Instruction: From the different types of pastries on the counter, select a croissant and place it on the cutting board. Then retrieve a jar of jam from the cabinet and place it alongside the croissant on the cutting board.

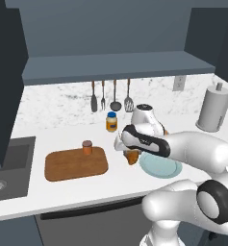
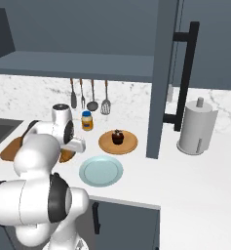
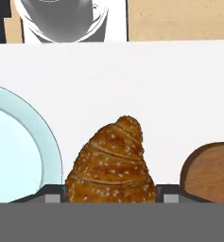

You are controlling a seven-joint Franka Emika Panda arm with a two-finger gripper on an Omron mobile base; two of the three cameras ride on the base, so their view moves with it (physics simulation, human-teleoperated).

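The golden-brown croissant (image 3: pixel 111 165) sits between my gripper's (image 3: pixel 111 194) two fingertips, which press on its sides. Seen from the left base, the gripper (image 1: pixel 130 152) points down with the croissant (image 1: pixel 131 157) under it, between the cutting board (image 1: pixel 72 166) and a pale blue plate (image 1: pixel 159 166). Whether the croissant rests on the white counter (image 1: pixel 125 185) or hangs just above it, I cannot tell. The jar of jam (image 1: pixel 87 147), orange-red with a dull lid, stands upright at the board's far edge. The slate-blue cabinet (image 1: pixel 115 67) hangs above the counter.
A dark muffin (image 2: pixel 118 137) sits on a round tan plate (image 2: pixel 129 145) behind the blue plate (image 2: pixel 101 171). A yellow jar with a blue lid (image 1: pixel 111 121) stands near the wall under hanging utensils (image 1: pixel 110 98). A paper-towel roll (image 1: pixel 214 109) is far right, a sink (image 1: pixel 5 173) far left.
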